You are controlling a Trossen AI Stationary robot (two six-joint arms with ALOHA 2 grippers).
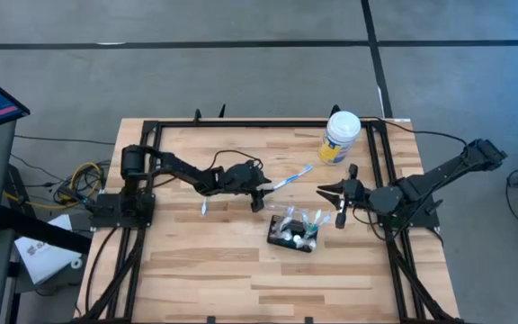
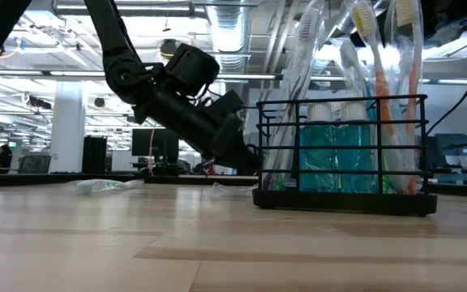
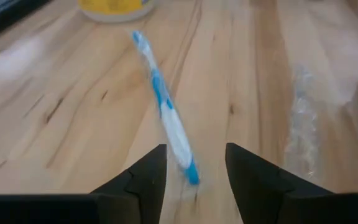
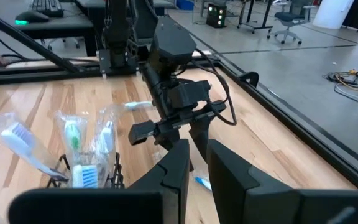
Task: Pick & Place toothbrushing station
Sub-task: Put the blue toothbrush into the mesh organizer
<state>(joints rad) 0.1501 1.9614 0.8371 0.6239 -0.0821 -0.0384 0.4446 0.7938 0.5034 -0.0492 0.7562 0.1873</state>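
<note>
Black wire forms the toothbrushing station [image 1: 295, 230], a small rectangular holder resting on the pale wooden desk [image 1: 196, 270] slightly right of centre and below the middle of the high view. It holds several wrapped toothbrushes standing upright (their heads rise well above the rim in the low view).

Left claw [image 1: 261, 191]: positioned at the centre of the high view, up and to the left of the station and apart from it. In the left wrist view its two dark fingers [image 3: 148, 180] stand open with a clear gap between them. A blue-and-white toothbrush [image 1: 290, 179] lies flat on the desk; its handle end sits in that gap without touching either finger, so the claw grips nothing. The brush extends from the claw toward the upper right of the high view.

Right claw [image 1: 341, 216]: positioned just right of the station in the high view, above the desk. In the right wrist view its fingers [image 4: 176, 171] stand nearly together with a narrow slit between them, and nothing is held.

White-lidded tub [image 1: 341, 137] with a yellow label: stands upright near the top edge of the desk, up and to the right of the toothbrush, well apart from the station
</note>
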